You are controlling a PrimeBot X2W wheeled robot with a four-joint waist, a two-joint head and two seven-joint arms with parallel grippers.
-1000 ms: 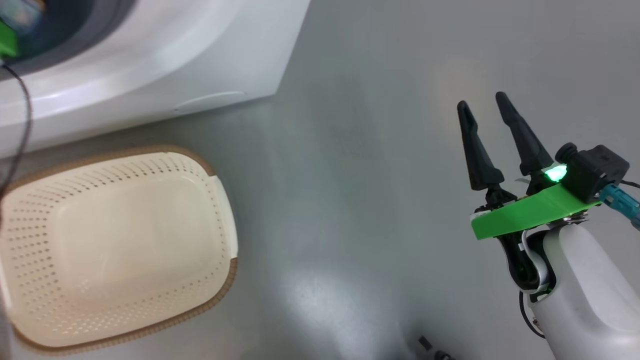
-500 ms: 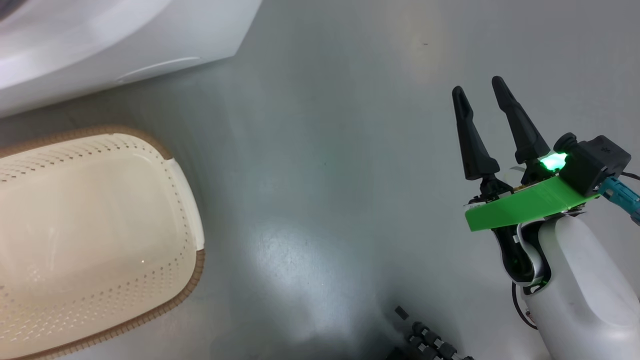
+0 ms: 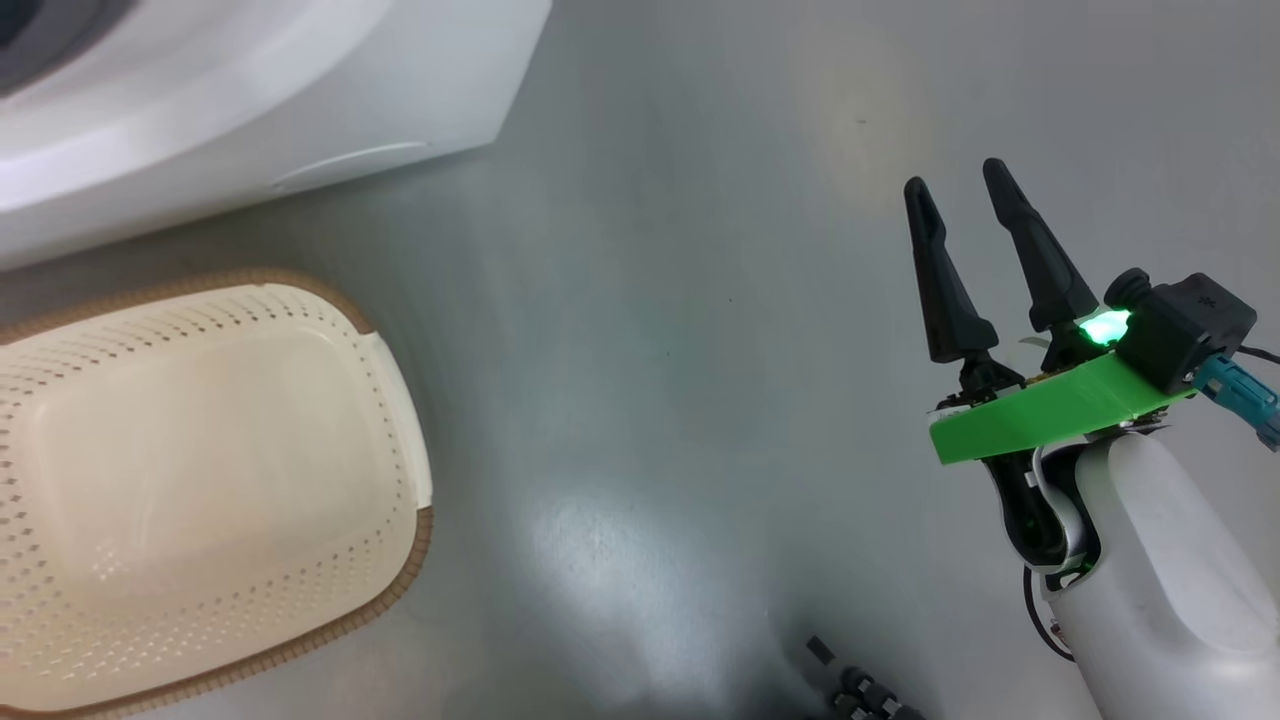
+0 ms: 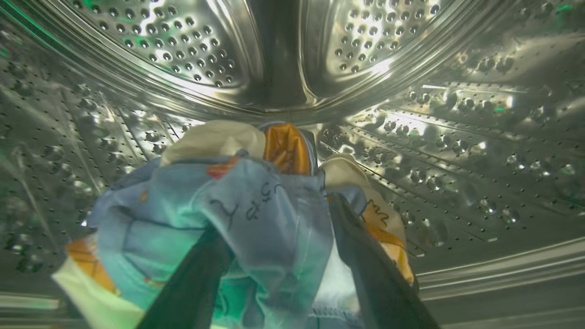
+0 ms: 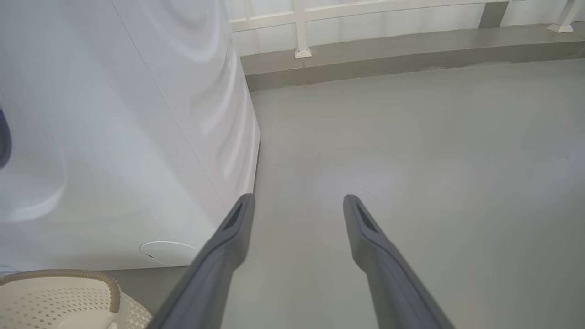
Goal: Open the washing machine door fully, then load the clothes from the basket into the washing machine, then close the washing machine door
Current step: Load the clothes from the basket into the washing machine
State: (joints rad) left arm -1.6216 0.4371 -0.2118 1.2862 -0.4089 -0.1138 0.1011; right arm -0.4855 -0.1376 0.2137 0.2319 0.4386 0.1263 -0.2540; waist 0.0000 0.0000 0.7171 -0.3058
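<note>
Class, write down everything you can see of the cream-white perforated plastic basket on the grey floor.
The cream-white plastic basket is a rounded rectangle with a smooth solid bottom, sides pierced by rows of small holes, a brown woven-look rim and a flat handle lip on its right end in the head view. It stands upright and empty on the grey floor, before the white washing machine, a strip of floor between them. Only the floor touches it.
</note>
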